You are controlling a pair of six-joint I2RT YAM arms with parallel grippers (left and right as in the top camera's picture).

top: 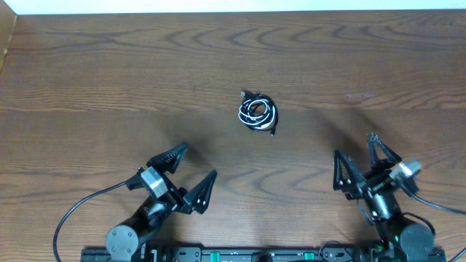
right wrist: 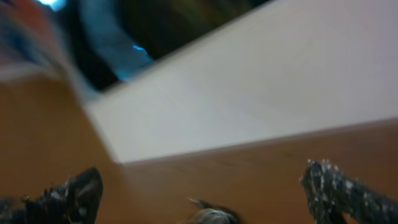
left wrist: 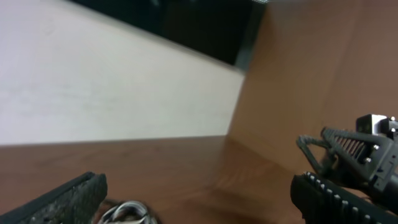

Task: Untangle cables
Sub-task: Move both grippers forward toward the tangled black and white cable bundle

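A: How do the arms sit?
B: The left arm (top: 145, 211) and the right arm (top: 393, 215) are both drawn back and angled inward.
A: And the grippers?
B: The left gripper (top: 198, 160) and the right gripper (top: 354, 145) both have their jaws spread wide, empty.

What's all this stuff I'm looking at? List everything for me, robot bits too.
cables: one small tangle, black and white, middle of the table, touching neither gripper
table: one, brown wood, under everything
arm wires: two seen, black, trailing from the wrist cameras
base rail: one, black, near edge
left gripper: one, black, open, near side, left of the tangle
right gripper: one, black, open, near side, right of the tangle
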